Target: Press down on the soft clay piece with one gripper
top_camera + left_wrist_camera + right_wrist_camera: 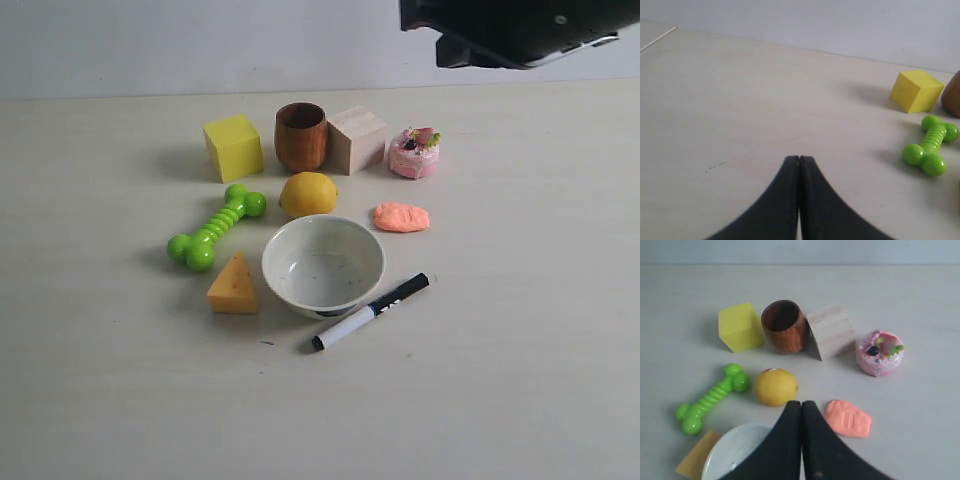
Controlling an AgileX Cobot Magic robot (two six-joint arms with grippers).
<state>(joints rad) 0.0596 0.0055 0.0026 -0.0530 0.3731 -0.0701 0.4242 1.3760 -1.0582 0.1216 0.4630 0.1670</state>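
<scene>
The soft clay piece (402, 217) is a flat salmon-orange blob lying on the table to the right of the lemon (308, 194). In the right wrist view the clay (848, 418) shows small pressed marks on its top. My right gripper (801, 403) is shut and empty, raised above the table, its tip showing between the lemon (775, 386) and the clay without touching either. My left gripper (799, 158) is shut and empty over bare table, far from the clay. In the exterior view only a dark arm part (520, 30) shows at the top right.
A white bowl (323, 264) sits centre, with a black-and-white marker (370, 311) beside it. Around them stand a yellow cube (233, 147), brown wooden cup (301, 136), pale wooden block (356, 139), pink toy cake (414, 152), green bone toy (215, 227) and orange cheese wedge (233, 286).
</scene>
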